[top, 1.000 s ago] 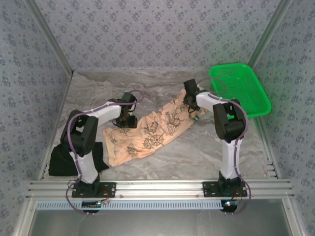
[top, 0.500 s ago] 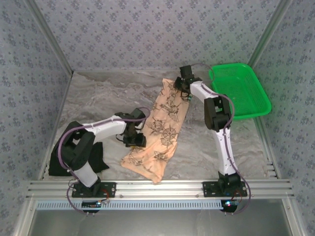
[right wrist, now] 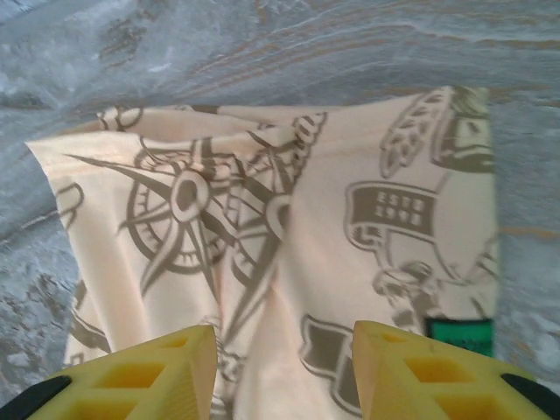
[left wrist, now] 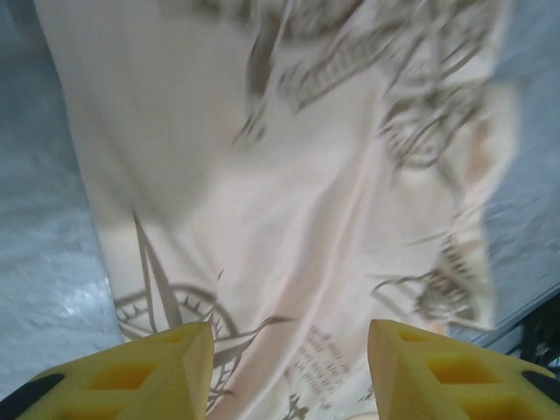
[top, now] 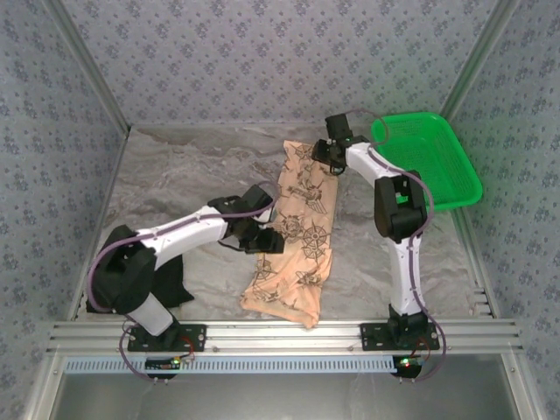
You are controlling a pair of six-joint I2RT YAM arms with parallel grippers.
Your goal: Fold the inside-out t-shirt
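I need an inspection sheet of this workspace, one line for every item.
Surface: marbled grey table.
Job's things: inside-out t-shirt, lying lengthwise from far to near, rumpled at the near end.
Clutter: black garment near left; green basket far right.
Grippers: left gripper and right gripper, jaws apart over the t-shirt.
Cables: purple cable along each arm.
Surroundings: patterned walls; aluminium rail at the near edge.

Lettering (left wrist: 325,352) on t-shirt (left wrist: 289,219) partly legible
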